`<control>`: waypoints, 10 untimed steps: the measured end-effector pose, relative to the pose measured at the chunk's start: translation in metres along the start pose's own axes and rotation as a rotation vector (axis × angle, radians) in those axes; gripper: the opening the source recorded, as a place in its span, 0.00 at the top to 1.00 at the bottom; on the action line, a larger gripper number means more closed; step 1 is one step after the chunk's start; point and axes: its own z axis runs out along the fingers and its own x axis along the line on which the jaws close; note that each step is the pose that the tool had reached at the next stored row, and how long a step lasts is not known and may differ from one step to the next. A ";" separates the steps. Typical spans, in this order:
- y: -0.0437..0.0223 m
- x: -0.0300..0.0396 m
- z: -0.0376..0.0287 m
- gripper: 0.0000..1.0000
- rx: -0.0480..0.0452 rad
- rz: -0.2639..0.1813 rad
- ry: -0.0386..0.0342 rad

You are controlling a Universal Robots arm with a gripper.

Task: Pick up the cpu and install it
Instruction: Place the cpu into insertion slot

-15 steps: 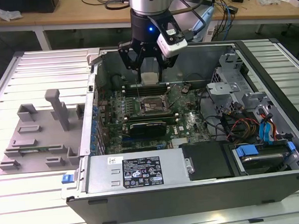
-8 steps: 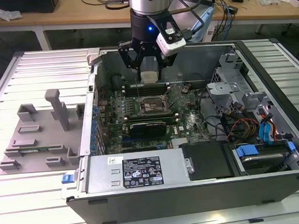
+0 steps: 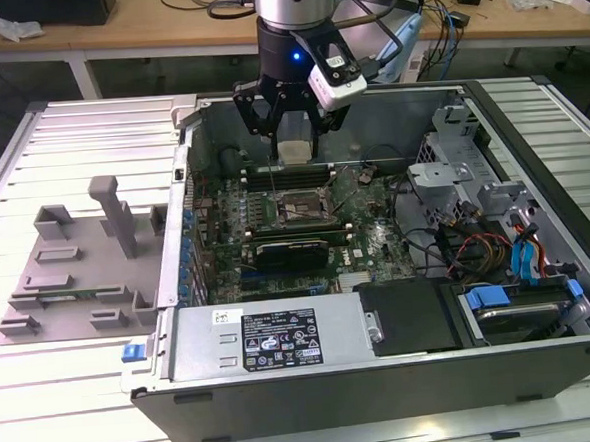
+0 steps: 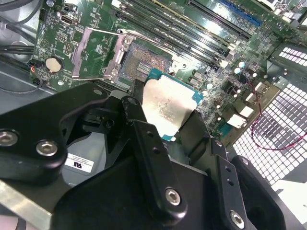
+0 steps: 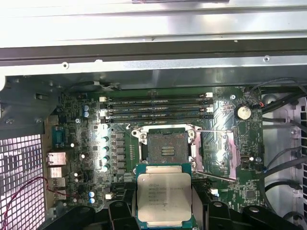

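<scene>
The cpu (image 5: 164, 191), a flat square chip with a silver top plate and teal rim, is clamped by its edges between the black fingers (image 5: 121, 213) of my gripper (image 5: 164, 215), which is shut on it. In the exterior view the gripper (image 3: 293, 141) hangs inside the open computer case with the cpu (image 3: 293, 149) hanging a little above the motherboard. The open socket (image 5: 167, 146) lies just beyond the chip, its metal load plate (image 5: 218, 148) swung aside. In the second wrist view the cpu (image 4: 168, 103) hovers beside the bare socket (image 4: 144, 64).
The case wall (image 3: 282, 337) surrounds the motherboard. A long black card (image 3: 292, 251) lies near the socket and memory slots (image 5: 156, 108) run beside it. Cables and a drive cage (image 3: 518, 257) fill the exterior view's right. A grey fixture (image 3: 77, 254) stands outside on the left.
</scene>
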 end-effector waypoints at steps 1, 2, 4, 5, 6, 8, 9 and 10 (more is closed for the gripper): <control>0.0000 0.0000 0.0000 0.45 0.0000 0.000 0.0000; 0.0000 0.0000 0.0000 0.45 0.0000 0.000 0.0000; 0.0001 0.0000 0.0001 0.45 0.0000 0.000 0.0000; 0.0001 0.0000 0.0001 0.45 0.0000 0.000 0.0000; 0.0001 0.0000 0.0001 0.45 0.0000 0.000 0.0000; 0.0002 0.0000 0.0001 0.45 0.0000 0.003 0.0000; 0.0001 0.0000 0.0001 0.45 0.0002 0.015 0.0000; 0.0001 0.0000 0.0001 0.45 0.0005 0.029 -0.0001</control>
